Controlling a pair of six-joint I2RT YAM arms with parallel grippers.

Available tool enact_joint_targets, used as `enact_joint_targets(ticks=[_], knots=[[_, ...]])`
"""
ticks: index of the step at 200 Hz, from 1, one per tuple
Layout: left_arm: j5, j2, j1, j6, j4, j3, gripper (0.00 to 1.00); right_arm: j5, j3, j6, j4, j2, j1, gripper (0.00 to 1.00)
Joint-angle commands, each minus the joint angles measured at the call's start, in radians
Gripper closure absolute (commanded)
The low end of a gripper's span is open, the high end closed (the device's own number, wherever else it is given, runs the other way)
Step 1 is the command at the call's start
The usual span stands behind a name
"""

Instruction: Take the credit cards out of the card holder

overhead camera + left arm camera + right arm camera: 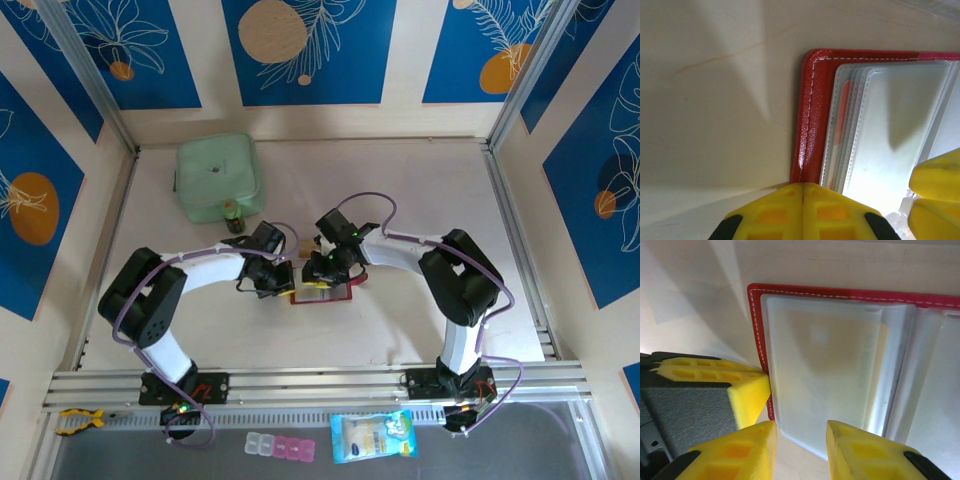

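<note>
The red card holder [758, 315] lies open on the pale table [700, 300], its white-stitched border framing frosted clear pockets [825, 365]. A cream card [882, 375] shows faintly inside the nearest pocket. The right end effector [800, 440] stands with its yellow fingers [860, 450] apart, the pocket's lower edge just above the gap. The left end effector [760, 385], fingers together, touches the holder's red left edge.
</note>
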Motion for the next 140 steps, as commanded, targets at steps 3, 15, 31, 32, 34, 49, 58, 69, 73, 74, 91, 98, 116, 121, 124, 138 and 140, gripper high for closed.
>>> enact_joint_targets(ticks=[3, 15, 31, 32, 34, 49, 58, 69, 73, 74, 91, 98, 116, 121, 124, 138, 140], knots=[[-0.002, 0.013, 0.007, 0.013, -0.039, -0.004, 0.95, -0.013, 0.018, 0.001, -0.023, 0.027, 0.008, 0.68], [-0.004, 0.015, 0.007, 0.014, -0.043, -0.002, 0.95, -0.001, 0.018, -0.002, -0.034, 0.029, 0.006, 0.68], [-0.004, 0.018, 0.006, 0.014, -0.046, 0.001, 0.95, 0.022, 0.018, -0.007, -0.054, 0.026, 0.002, 0.69], [-0.004, 0.018, 0.007, 0.015, -0.046, 0.001, 0.95, 0.025, 0.018, -0.008, -0.055, 0.026, 0.003, 0.69], [-0.004, 0.018, 0.006, 0.014, -0.046, 0.003, 0.95, 0.028, 0.018, -0.008, -0.059, 0.024, 0.002, 0.69], [-0.006, 0.018, 0.007, 0.017, -0.051, 0.005, 0.95, 0.053, 0.018, -0.019, -0.08, 0.015, -0.003, 0.69], [-0.006, 0.017, 0.007, 0.019, -0.056, 0.006, 0.95, 0.062, 0.018, -0.026, -0.092, 0.011, -0.007, 0.68], [-0.007, 0.017, 0.006, 0.023, -0.063, 0.008, 0.95, 0.068, 0.014, -0.035, -0.103, 0.005, -0.013, 0.69], [-0.008, 0.017, 0.006, 0.025, -0.066, 0.009, 0.95, 0.067, 0.01, -0.038, -0.103, 0.003, -0.016, 0.69], [-0.008, 0.017, 0.007, 0.025, -0.066, 0.009, 0.95, 0.066, 0.01, -0.038, -0.103, 0.001, -0.017, 0.69], [-0.013, 0.014, 0.007, 0.03, -0.075, 0.013, 0.95, 0.052, -0.003, -0.047, -0.097, -0.003, -0.027, 0.69], [-0.012, 0.015, 0.007, 0.031, -0.078, 0.017, 0.95, 0.049, -0.006, -0.048, -0.094, -0.002, -0.029, 0.69], [-0.014, 0.015, 0.007, 0.034, -0.085, 0.024, 0.95, 0.045, -0.013, -0.052, -0.091, -0.006, -0.035, 0.68], [-0.013, 0.015, 0.008, 0.035, -0.087, 0.025, 0.95, 0.044, -0.016, -0.053, -0.091, -0.008, -0.037, 0.69], [-0.014, 0.014, 0.007, 0.035, -0.088, 0.026, 0.95, 0.043, -0.018, -0.052, -0.091, -0.01, -0.038, 0.69], [-0.017, 0.012, 0.007, 0.038, -0.095, 0.03, 0.95, 0.036, -0.034, -0.051, -0.075, -0.021, -0.045, 0.69], [-0.018, 0.012, 0.007, 0.039, -0.095, 0.03, 0.95, 0.033, -0.037, -0.05, -0.072, -0.022, -0.046, 0.69]])
